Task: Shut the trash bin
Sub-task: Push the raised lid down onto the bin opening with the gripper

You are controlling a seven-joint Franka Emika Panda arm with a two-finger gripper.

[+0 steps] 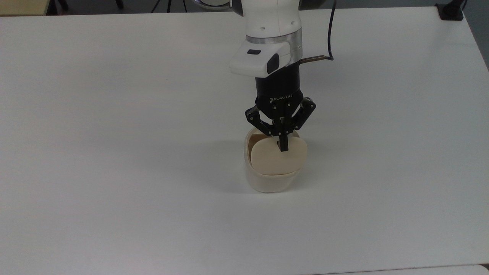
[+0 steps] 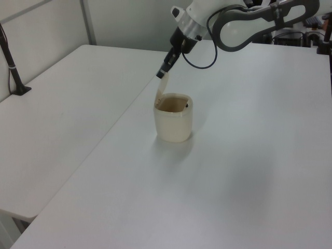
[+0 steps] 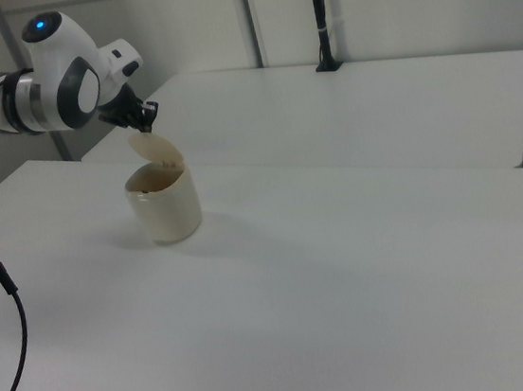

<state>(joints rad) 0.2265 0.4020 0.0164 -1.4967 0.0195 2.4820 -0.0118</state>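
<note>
While the claw [image 1: 283, 148] touches its top, the trash bin's [image 1: 269, 178] lid [image 1: 277, 156] stands upright.

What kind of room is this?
Probably a robotics lab or test room: plain white tables, a robot arm whose pincer touches a small trash bin, and cables trailing about.

White table [image 1: 114, 114] w/ trash bin [image 1: 271, 179] on it.
</note>
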